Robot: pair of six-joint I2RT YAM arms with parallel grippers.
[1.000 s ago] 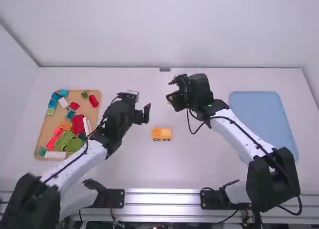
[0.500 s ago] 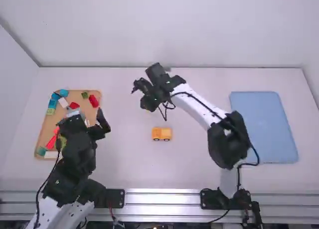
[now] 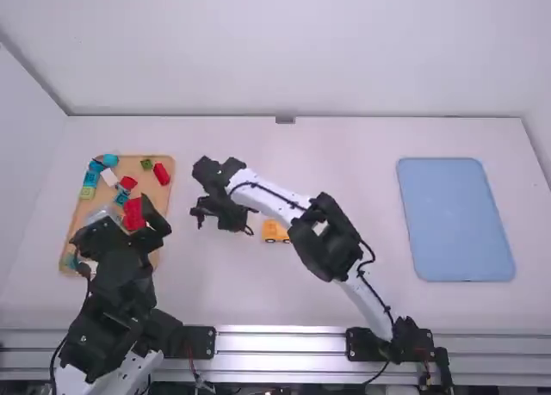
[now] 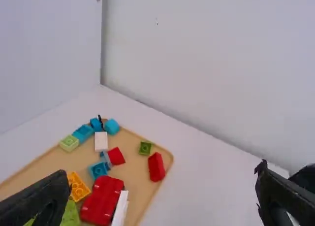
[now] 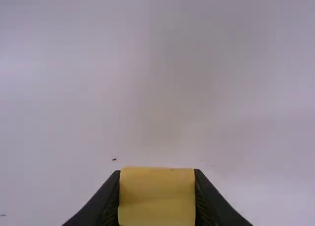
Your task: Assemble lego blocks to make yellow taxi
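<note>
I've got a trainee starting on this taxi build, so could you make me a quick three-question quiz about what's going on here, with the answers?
1. True or false: the left gripper is shut on a red block.
2. Multiple choice: what colour is the held block in the right gripper? A) green B) yellow C) red
3. Fill in the blank: in the high view, the blue tray lies to the ____ of the tan tray.

Key: 1. False; 2. B; 3. right
</note>
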